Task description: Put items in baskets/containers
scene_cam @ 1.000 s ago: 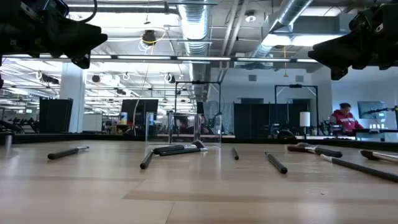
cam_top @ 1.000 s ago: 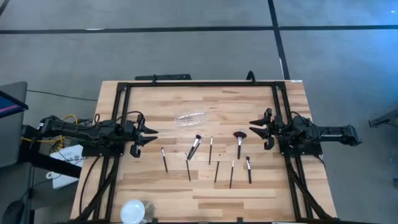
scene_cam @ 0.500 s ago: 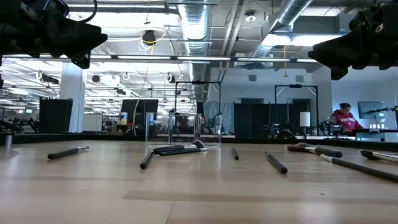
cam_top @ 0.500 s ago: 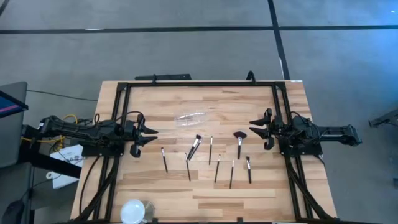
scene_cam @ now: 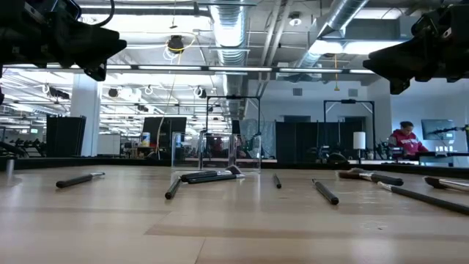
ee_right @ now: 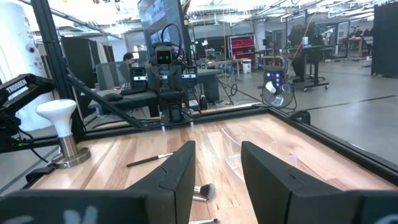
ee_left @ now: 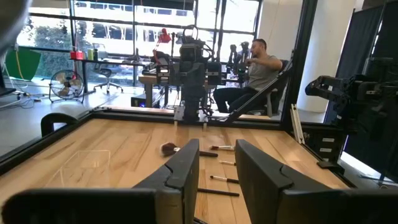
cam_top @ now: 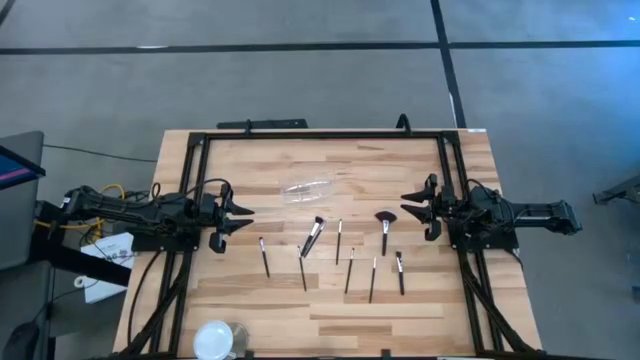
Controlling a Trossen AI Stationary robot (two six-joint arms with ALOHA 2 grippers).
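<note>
Nine brushes [cam_top: 338,241] between both grippers

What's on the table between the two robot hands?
In the high view, makeup brushes lie scattered between the left tool and right tool; the clear container sits just beyond.

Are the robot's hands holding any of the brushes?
No. The left gripper and right gripper are both open and empty; the brushes lie on the table.

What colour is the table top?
Light wood with pale plank stripes; the high view shows it best.
</note>
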